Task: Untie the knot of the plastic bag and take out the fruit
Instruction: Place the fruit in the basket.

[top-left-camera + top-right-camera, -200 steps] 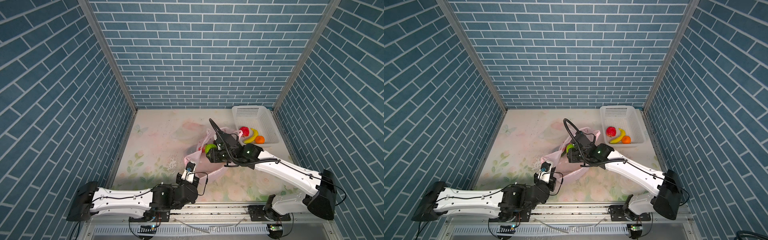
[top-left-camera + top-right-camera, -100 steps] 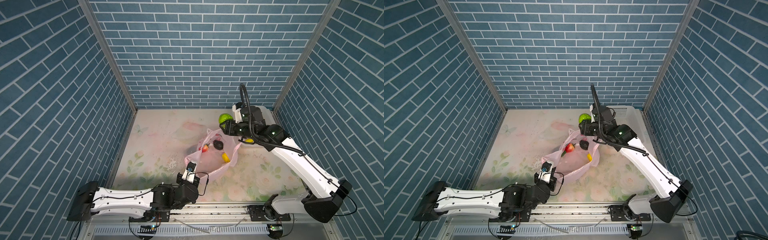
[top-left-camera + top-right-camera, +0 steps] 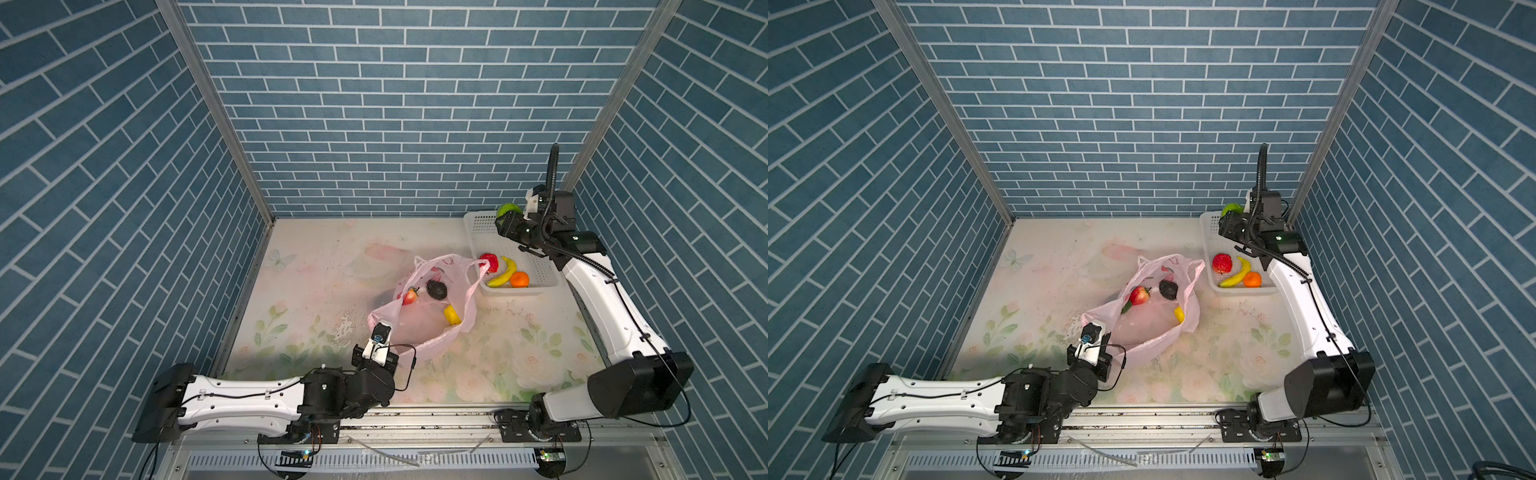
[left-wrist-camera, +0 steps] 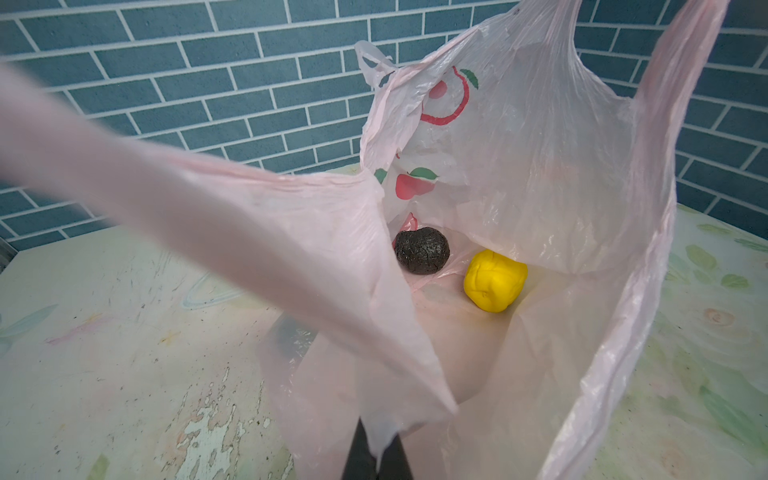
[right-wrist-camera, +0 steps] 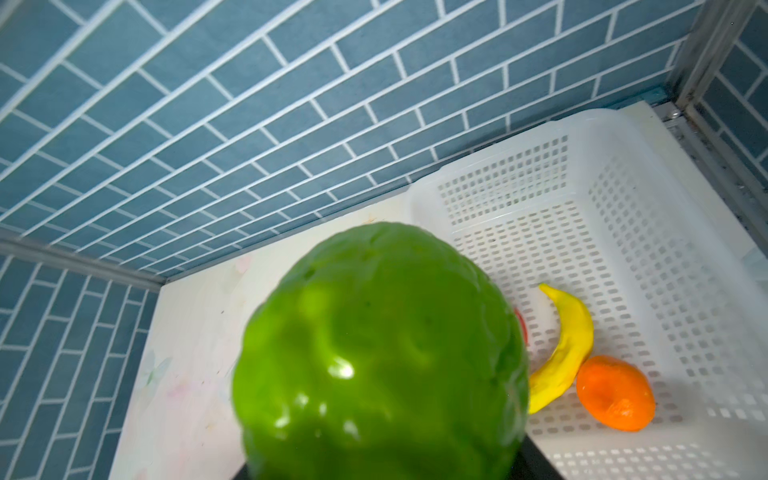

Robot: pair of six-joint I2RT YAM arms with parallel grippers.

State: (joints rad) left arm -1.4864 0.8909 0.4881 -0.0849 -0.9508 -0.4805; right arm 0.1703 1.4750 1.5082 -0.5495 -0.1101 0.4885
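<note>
We see a floral-printed desk [image 3: 316,291] boxed in on three sides by blue brick-patterned walls [image 3: 415,124]. A thin pink plastic bag [image 3: 432,345] lies right of centre with its mouth open and its handles apart. The far right handle loop [image 3: 478,266] reaches the left wall of a white perforated basket [image 3: 515,291], which sits in the far right corner, close to the right wall. The left tool [image 3: 380,330], at the bag's near left edge, is pinched together on the rim of the mouth and holds it raised; in the left wrist view its dark fingers [image 4: 359,457] grip the film. Inside the bag a red apple [image 3: 410,296], a dark avocado [image 3: 436,289] and a yellow fruit [image 3: 452,314] lie apart from one another. The right tool [image 3: 508,214] is clamped on a green fruit [image 5: 380,353], held in the air over the basket's far left corner. In the basket's near end lie a strawberry [image 3: 490,262], a banana [image 3: 505,272] and an orange [image 3: 519,279], the banana touching the orange. Bare desk stretches to the left of the bag and beyond it. The bag carries red apple prints [image 4: 415,183] with green leaves; we cannot read any lettering.
</note>
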